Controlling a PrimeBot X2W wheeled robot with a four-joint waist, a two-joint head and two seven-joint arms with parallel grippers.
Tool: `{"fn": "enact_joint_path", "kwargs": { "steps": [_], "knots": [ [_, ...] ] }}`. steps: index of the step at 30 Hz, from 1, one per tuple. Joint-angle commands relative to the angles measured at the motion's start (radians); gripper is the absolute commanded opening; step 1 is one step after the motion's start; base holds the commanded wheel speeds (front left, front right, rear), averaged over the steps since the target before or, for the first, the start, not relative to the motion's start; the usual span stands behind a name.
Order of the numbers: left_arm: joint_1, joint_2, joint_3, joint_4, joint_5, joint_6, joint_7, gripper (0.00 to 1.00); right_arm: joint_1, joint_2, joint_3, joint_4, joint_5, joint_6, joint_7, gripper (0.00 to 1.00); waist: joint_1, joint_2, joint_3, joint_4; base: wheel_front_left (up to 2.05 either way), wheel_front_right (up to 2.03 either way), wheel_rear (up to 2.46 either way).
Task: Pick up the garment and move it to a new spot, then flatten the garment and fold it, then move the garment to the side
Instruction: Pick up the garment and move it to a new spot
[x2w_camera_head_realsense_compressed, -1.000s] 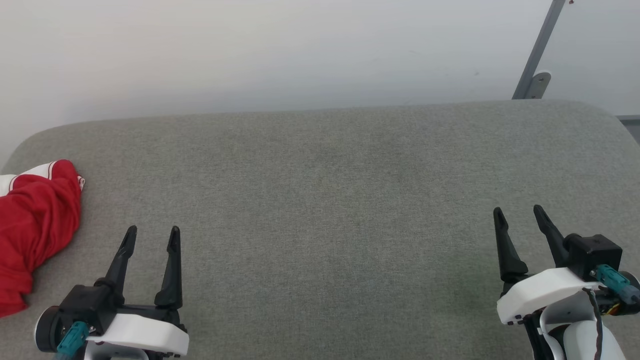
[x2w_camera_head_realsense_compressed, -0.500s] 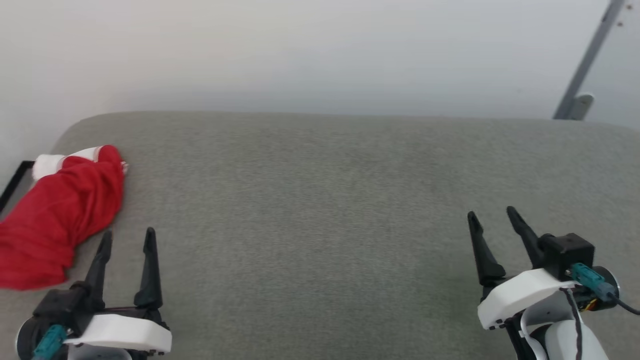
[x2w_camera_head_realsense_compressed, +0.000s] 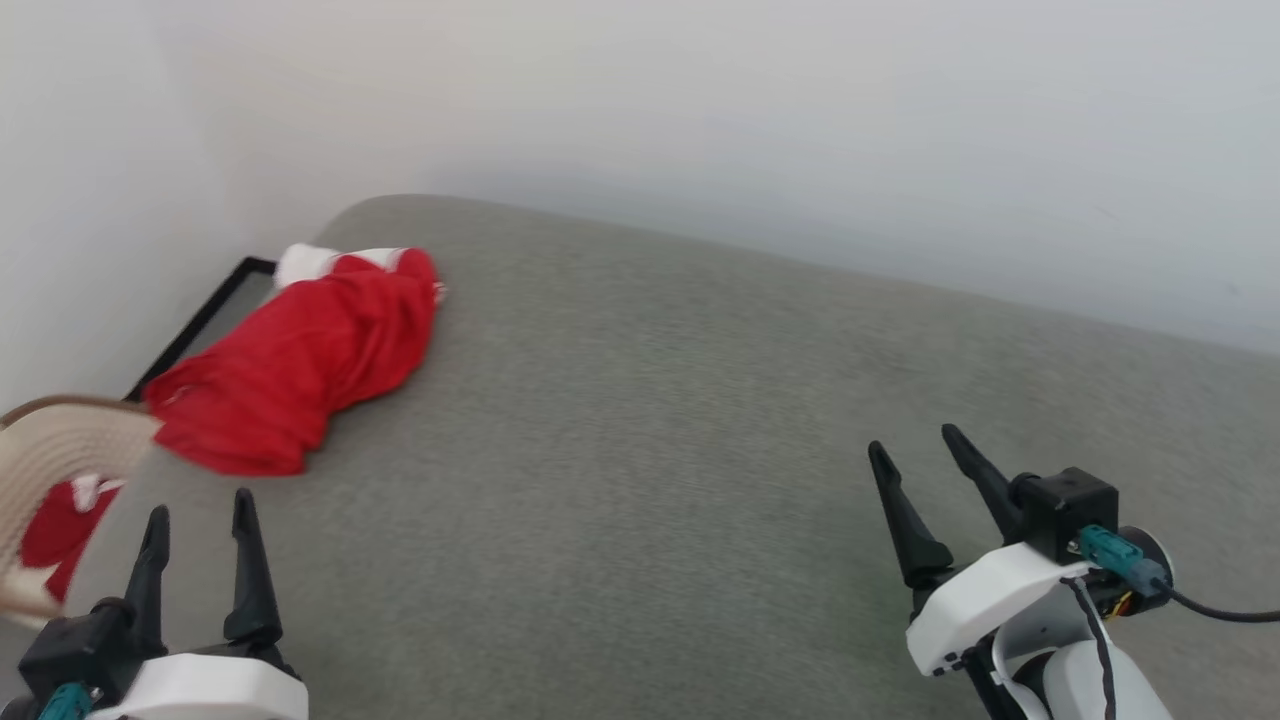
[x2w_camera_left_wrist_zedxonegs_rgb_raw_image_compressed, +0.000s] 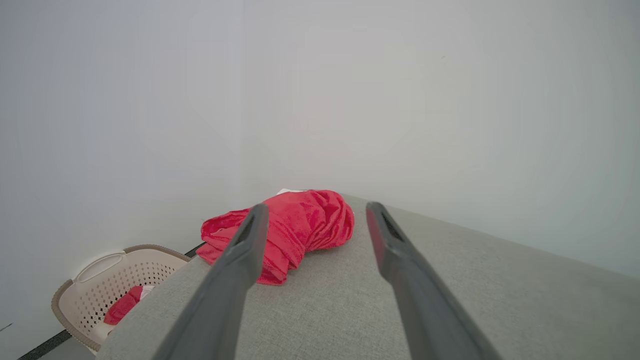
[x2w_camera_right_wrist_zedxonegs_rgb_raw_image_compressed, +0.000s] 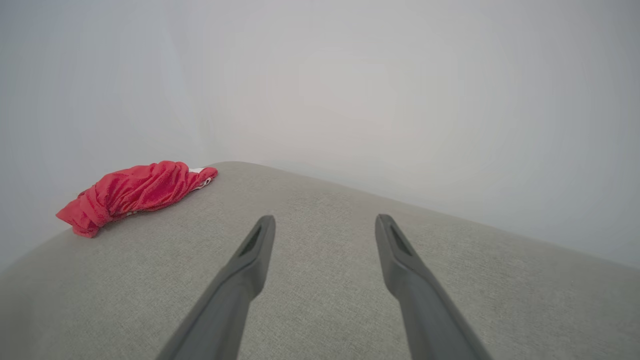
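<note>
A bright red shirt (x2w_camera_head_realsense_compressed: 300, 370) with a white end is seen at upper left; the cushion (x2w_camera_head_realsense_compressed: 650, 450) is coloured grey, the basket (x2w_camera_left_wrist_zedxonegs_rgb_raw_image_compressed: 145, 272) beige with dotted holes.

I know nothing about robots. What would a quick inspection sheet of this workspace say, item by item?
Surface: grey fabric-covered top with rounded corners.
Job's things: red garment, crumpled in a heap near the far left corner, not held.
Clutter: beige perforated basket beside the surface's left end, with red-and-white cloth inside.
Hands: left hand and right hand are both open and empty, well apart from the garment.
Cables: black cable leading off the right wrist by a teal connector.
Surroundings: plain pale wall behind and to the left.
</note>
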Motion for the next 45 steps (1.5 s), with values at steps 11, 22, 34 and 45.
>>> {"fn": "enact_joint_path", "kwargs": {
  "steps": [11,22,34,45],
  "knots": [
    [0.023,-0.002,0.031,-0.021,-0.033,0.041,0.02,1.0,-0.034,-0.002,0.065,0.012,0.026,0.003,0.01,1.0,0.0,0.0,-0.013,0.156,0.0,0.0,0.0],
    [-0.055,-0.004,0.018,0.003,-0.049,0.039,0.01,1.0,-0.065,-0.028,0.041,0.013,0.021,0.003,0.008,1.0,0.0,0.0,0.025,0.17,0.0,0.0,0.0],
    [-0.386,0.056,-0.041,0.21,-0.059,-0.019,0.001,1.0,-0.087,-0.065,-0.02,-0.076,-0.019,0.003,0.054,1.0,0.0,0.0,0.142,0.111,0.0,0.0,0.0],
    [-0.729,0.121,-0.05,0.539,-0.085,-0.046,-0.008,1.0,-0.15,-0.125,-0.027,-0.228,-0.042,0.003,0.125,1.0,0.0,0.0,0.322,0.043,0.0,0.0,0.0]
  ]
}}
